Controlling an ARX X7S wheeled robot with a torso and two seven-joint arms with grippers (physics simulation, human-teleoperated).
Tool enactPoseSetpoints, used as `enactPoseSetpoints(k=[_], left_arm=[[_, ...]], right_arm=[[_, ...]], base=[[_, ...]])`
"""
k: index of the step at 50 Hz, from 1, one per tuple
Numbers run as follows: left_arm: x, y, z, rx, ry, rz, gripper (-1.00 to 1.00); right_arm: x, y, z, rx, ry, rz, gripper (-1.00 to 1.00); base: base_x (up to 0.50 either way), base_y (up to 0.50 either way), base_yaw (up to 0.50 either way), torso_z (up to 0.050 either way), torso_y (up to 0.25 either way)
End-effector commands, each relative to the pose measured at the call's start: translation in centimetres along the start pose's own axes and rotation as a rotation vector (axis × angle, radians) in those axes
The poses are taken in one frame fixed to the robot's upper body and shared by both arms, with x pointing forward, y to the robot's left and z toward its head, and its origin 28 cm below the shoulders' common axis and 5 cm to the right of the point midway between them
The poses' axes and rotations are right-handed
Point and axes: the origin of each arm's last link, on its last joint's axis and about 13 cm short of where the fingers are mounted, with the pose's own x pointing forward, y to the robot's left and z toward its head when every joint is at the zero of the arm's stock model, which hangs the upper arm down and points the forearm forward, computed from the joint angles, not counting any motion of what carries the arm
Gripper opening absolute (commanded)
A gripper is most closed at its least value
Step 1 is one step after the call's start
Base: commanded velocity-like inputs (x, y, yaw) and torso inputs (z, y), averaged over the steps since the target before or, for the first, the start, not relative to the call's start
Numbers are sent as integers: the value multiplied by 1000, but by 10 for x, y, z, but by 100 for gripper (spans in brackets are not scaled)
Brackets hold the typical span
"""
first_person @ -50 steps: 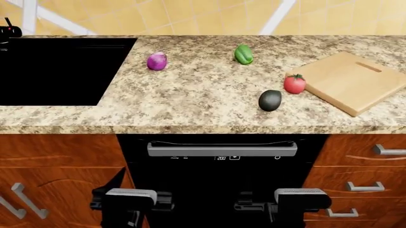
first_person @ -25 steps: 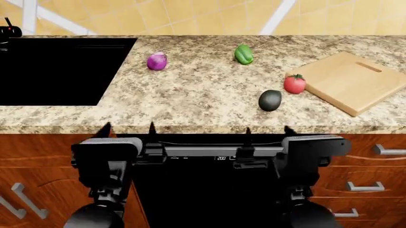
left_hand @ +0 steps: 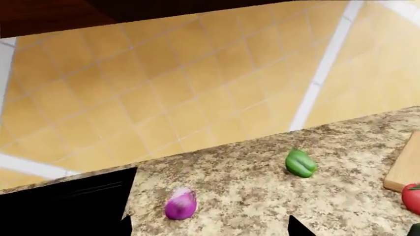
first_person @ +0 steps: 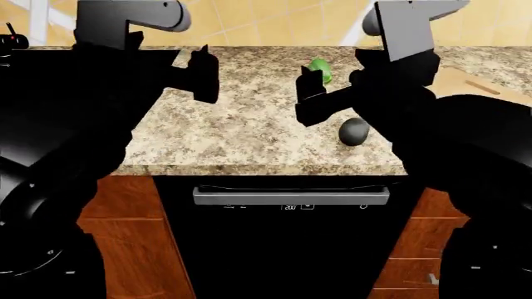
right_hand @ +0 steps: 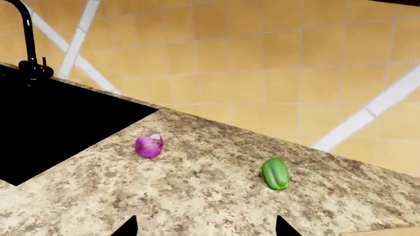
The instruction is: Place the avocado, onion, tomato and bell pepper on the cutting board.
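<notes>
The speckled granite table (first_person: 249, 124) runs under the yellow tiled wall, with a black sink (right_hand: 46, 128) set into its left end. Both dark arms are raised over the table's front edge. The cutting board (first_person: 486, 84) lies on the table at far right, mostly hidden behind the right arm. The left hand (first_person: 204, 75) and right hand (first_person: 309, 93) both stand open, holding nothing. The avocado (first_person: 354, 131) sits near the front edge. The bell pepper (right_hand: 276, 173) lies farther back, the onion (right_hand: 149, 146) near the sink. The tomato (left_hand: 412, 197) rests beside the board's corner.
</notes>
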Motion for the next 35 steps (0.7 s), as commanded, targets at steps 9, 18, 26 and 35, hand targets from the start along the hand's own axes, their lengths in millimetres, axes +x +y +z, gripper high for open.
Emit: enactPoseSetpoints(k=[9,18,26,35], left_arm=[[10,23,69,92,94,18,100],[14,24,77,114,109,26,100],[13,23,78,132,131,10,100],[12,22,76,140,158,-4,100]], right_arm=[[3,-21,60,-53,107,108,100],[9,-25,65,-49,195,95,100],[7,-27,67,-50,242,92,100],[6,-29,66,-35,323,51,100]], base=[[4,0,0,0,0],[500,0,0,0,0],[500,0,0,0,0],[500,0,0,0,0]])
